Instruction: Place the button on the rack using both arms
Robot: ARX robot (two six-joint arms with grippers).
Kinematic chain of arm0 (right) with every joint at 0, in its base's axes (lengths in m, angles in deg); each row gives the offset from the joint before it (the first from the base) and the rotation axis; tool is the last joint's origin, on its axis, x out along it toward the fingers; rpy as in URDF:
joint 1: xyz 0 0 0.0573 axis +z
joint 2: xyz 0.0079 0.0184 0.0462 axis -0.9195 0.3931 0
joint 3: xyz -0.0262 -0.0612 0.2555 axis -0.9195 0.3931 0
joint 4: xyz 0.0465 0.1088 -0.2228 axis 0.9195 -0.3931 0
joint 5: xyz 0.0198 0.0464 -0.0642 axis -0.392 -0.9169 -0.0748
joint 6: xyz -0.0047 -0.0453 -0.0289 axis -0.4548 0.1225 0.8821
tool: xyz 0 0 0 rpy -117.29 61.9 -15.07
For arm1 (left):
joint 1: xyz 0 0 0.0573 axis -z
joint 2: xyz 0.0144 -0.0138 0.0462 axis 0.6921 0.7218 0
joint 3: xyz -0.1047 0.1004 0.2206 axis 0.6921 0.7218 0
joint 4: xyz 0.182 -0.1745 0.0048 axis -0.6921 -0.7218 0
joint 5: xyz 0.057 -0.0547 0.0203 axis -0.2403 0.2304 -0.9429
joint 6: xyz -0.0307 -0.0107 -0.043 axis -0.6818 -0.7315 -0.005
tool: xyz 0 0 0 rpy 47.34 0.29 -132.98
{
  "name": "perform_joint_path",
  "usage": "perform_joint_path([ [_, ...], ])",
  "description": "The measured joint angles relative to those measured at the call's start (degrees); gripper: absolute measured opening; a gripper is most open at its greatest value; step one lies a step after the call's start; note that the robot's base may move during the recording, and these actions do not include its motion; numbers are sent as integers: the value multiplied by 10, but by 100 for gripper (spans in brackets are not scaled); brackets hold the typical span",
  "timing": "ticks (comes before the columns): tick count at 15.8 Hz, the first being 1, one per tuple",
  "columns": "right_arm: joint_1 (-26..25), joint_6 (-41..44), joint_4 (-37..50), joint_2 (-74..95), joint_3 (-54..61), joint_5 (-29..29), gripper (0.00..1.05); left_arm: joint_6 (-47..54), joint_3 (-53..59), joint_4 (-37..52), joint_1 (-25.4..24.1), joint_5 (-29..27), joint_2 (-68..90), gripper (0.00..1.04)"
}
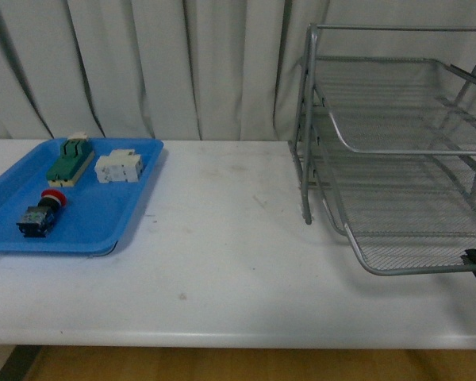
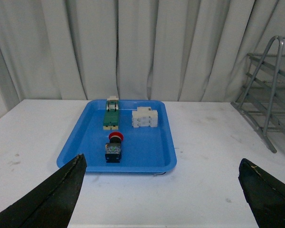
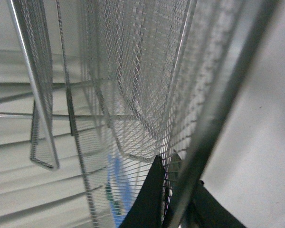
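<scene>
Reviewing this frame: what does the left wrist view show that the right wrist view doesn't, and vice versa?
Only the left wrist: the button lying in the blue tray with a green-and-cream component and a white block, framed by the open left gripper. Only the right wrist: the right gripper pinching a rim rod of the rack, with its mesh close up. Both: the rack, the table and the tray, on the right wrist only a blue patch through the mesh.

The silver wire-mesh metal rack (image 1: 309,119) was shiny; the flat blue plastic tray (image 1: 103,214) at 9 o'clock was smooth and glossy.
</scene>
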Motion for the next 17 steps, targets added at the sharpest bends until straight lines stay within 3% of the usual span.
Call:
perform_joint_path([
  [4,-28,175,-5,-132,103,-30,70,0,0,0,0,0,0,98],
  [6,-40,251,-116,-272,185,-10,95,0,0,0,0,0,0,98],
  [7,-32,304,-191,-380,223,24,99,0,0,0,0,0,0,98],
  [10,-4,421,-63,-372,238,73,87,0,0,-1,0,-1,0,98],
  [13,4,681,-16,-451,242,90,56,0,0,-1,-1,-1,0,98],
  [15,4,767,-134,-590,242,90,30,0,0,0,0,0,0,98],
  [17,4,779,-180,-630,242,90,21,0,0,0,0,0,0,98],
])
